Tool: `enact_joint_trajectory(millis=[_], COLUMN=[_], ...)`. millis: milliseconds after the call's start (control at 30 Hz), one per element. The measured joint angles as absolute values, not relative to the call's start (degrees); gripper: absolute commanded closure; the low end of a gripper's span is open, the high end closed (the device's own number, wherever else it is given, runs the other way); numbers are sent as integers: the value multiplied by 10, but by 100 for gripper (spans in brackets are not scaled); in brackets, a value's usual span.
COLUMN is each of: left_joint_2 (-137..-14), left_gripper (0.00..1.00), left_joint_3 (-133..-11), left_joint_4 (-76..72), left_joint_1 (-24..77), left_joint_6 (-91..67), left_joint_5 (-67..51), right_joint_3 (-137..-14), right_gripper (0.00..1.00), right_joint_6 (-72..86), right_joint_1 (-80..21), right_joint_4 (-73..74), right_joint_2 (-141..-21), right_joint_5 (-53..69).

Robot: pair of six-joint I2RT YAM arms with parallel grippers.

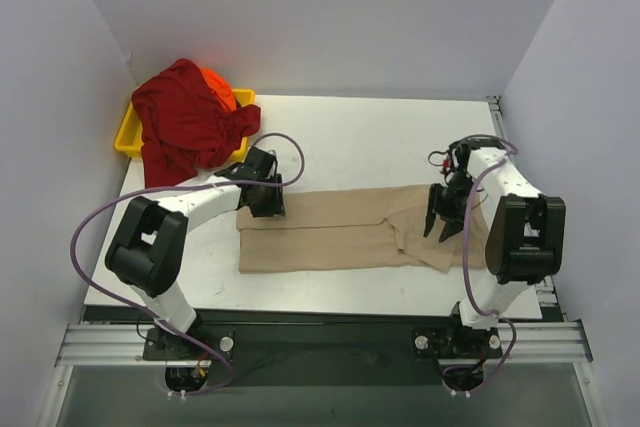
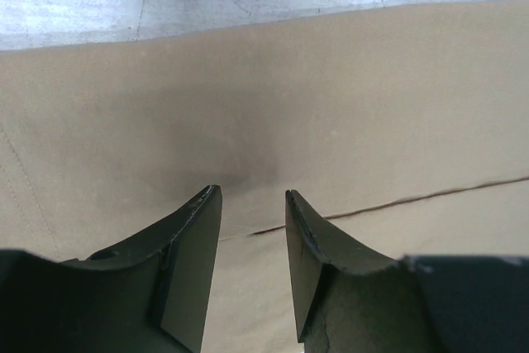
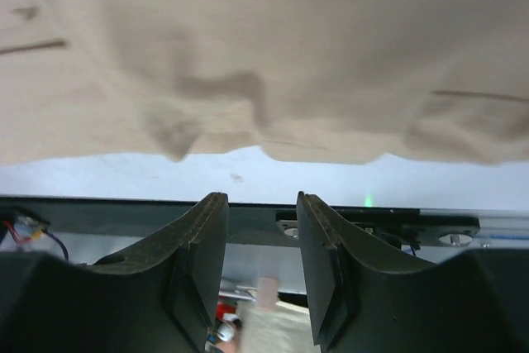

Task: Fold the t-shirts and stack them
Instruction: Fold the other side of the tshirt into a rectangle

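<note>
Plain tan cloth t-shirt: flat folded band, rumpled right end | long axis left-right | my left claw, right claw: half-open, empty

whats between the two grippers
The tan t-shirt, spread on the table from the left gripper to the right gripper, as the top view shows.

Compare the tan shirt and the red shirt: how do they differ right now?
The tan shirt lies flat in a long folded strip; the red shirt is a crumpled heap. The tan shirt is on the table; the red shirt drapes over the yellow tray. Both are plain cloth.
</note>
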State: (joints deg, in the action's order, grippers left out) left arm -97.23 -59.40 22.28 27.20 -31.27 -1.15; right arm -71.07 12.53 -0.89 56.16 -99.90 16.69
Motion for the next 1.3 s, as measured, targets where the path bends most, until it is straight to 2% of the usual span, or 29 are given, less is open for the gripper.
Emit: enact_joint_trajectory(millis=[267, 933, 1300], left_joint_2=[-1003, -1038, -1038], left_gripper=[53, 53, 52], left_joint_3=[-619, -644, -641], left_joint_4=[217, 212, 199], left_joint_1=[273, 259, 258], left_joint_6=[-310, -298, -309], left_joint_5=[-14, -34, -39], right_joint_3=[-600, -517, -511], right_gripper=[60, 69, 81], right_joint_6=[163, 209, 225], right_joint_1=[91, 93, 88], right_joint_4=[543, 452, 450], right_joint_2=[-937, -985, -981], right_joint_5=[119, 82, 79])
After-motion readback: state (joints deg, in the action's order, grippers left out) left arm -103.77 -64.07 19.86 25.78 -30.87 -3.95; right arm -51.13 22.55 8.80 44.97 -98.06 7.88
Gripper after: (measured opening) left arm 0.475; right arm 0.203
